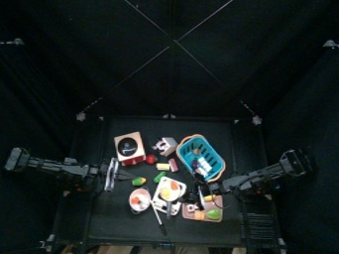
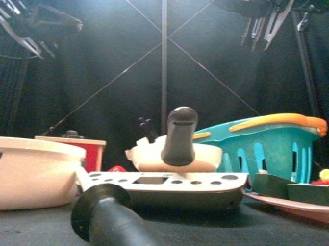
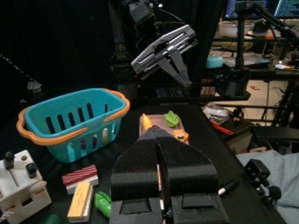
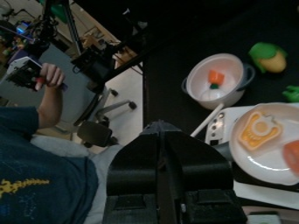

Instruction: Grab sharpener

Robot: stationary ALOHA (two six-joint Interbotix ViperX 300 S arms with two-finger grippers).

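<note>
While right claw (image 4: 176, 129) is pressed together and empty, the sharpener (image 4: 212, 122) leans with one end off the worktop (image 4: 176, 52) just past its tips, between bowl (image 4: 194, 90) and plate (image 4: 237, 150). Left claw (image 3: 160, 145) also closed, empty, well apart.

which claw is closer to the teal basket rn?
Right. Seen from the top, the right claw is right by the teal basket's near end. The left claw is farther off, past the clutter on its other side.
</note>
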